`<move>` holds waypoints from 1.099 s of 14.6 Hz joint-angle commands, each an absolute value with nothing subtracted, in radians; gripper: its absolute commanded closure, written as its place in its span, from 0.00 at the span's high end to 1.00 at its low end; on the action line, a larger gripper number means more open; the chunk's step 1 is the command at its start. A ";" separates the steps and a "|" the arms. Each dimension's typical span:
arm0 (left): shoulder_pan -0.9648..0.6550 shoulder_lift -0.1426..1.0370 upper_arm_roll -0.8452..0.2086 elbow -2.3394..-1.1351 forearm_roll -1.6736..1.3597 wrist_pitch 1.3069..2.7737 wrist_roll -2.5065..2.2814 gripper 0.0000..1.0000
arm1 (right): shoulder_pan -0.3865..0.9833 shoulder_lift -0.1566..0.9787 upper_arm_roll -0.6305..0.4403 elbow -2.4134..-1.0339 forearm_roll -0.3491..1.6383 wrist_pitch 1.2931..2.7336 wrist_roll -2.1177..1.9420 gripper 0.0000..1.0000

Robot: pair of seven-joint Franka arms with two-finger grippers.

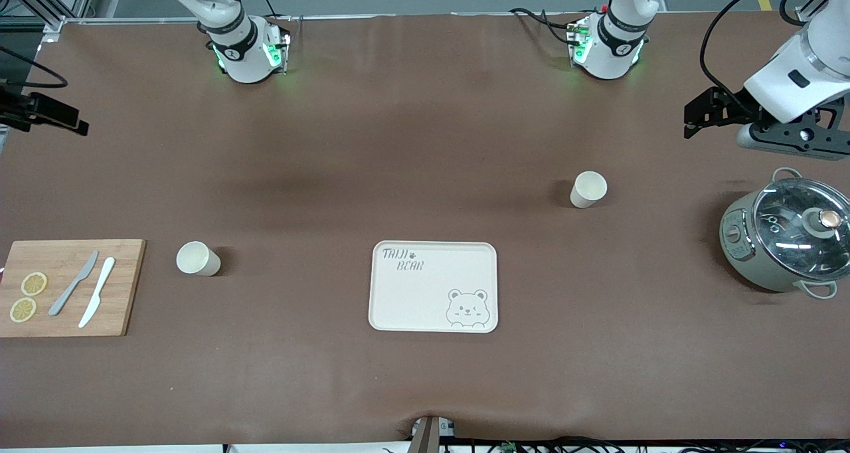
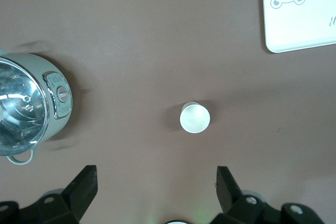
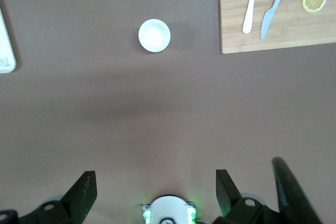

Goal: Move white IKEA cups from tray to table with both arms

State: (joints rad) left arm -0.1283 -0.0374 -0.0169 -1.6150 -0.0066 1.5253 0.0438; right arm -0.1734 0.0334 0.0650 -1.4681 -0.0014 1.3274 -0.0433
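On the brown worktop (image 1: 425, 141), the tray (image 1: 433, 286) is seen bare, so the job looks done. Both white cups (image 1: 588, 189) (image 1: 197, 258) are stood apart beside it, one toward each arm's end. The left gripper (image 2: 156, 182) and right gripper (image 3: 156, 182) are held wide and empty, raised out of the way.

My left gripper (image 1: 690, 122) hangs raised at the left arm's end of the table, jaws wide, nothing between them. My right gripper (image 1: 80, 126) hangs raised at the right arm's end, fingers (image 3: 84, 190) spread wide, holding nothing.
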 commanded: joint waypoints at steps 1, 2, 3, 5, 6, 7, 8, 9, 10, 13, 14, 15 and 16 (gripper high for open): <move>-0.138 -0.038 -0.006 -1.603 -0.025 1.516 0.038 1.00 | -0.198 0.003 0.077 -1.509 -0.018 1.354 -0.092 1.00; -0.140 -0.038 -0.006 -1.603 -0.025 1.516 0.041 1.00 | -0.196 0.002 0.077 -1.511 -0.018 1.353 -0.087 1.00; -0.140 -0.038 -0.006 -1.601 -0.025 1.516 0.038 1.00 | -0.195 0.002 0.078 -1.512 -0.017 1.351 -0.054 1.00; -0.140 -0.038 -0.006 -1.598 -0.034 1.516 0.038 1.00 | -0.167 -0.002 0.084 -1.513 -0.017 1.345 0.035 1.00; -0.140 -0.038 -0.006 -1.598 -0.034 1.516 0.037 1.00 | -0.157 0.002 0.084 -1.513 -0.017 1.345 0.035 1.00; -0.141 -0.040 -0.006 -1.598 -0.032 1.516 0.035 1.00 | -0.156 0.002 0.084 -1.514 -0.017 1.342 0.035 1.00; -0.141 -0.040 -0.006 -1.598 -0.032 1.516 0.035 1.00 | -0.156 0.002 0.084 -1.523 -0.017 1.342 0.035 1.00; -0.141 -0.040 -0.006 -1.598 -0.032 1.516 0.035 1.00 | -0.156 0.002 0.084 -1.526 -0.017 1.344 0.032 1.00; -0.141 -0.040 -0.006 -1.598 -0.029 1.516 0.038 1.00 | -0.156 0.002 0.084 -1.526 -0.017 1.345 0.031 1.00; -0.141 -0.040 -0.006 -1.601 0.004 1.516 0.046 1.00 | -0.156 0.006 0.084 -1.525 -0.017 1.348 0.031 1.00; -0.141 -0.040 -0.009 -1.603 0.023 1.516 0.046 1.00 | -0.156 0.008 0.084 -1.519 -0.015 1.348 0.032 1.00; -0.141 -0.040 -0.009 -1.603 0.034 1.516 0.046 1.00 | -0.158 0.008 0.083 -1.516 -0.014 1.353 0.034 1.00; -0.141 -0.038 -0.009 -1.601 0.043 1.516 0.046 1.00 | -0.160 0.008 0.083 -1.514 -0.011 1.358 0.034 1.00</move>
State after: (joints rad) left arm -0.1301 -0.0374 -0.0168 -1.6118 0.0112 1.5255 0.0414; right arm -0.1572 0.0290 0.0824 -1.5036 -0.0055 1.3461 0.0189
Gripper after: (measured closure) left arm 0.000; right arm 0.000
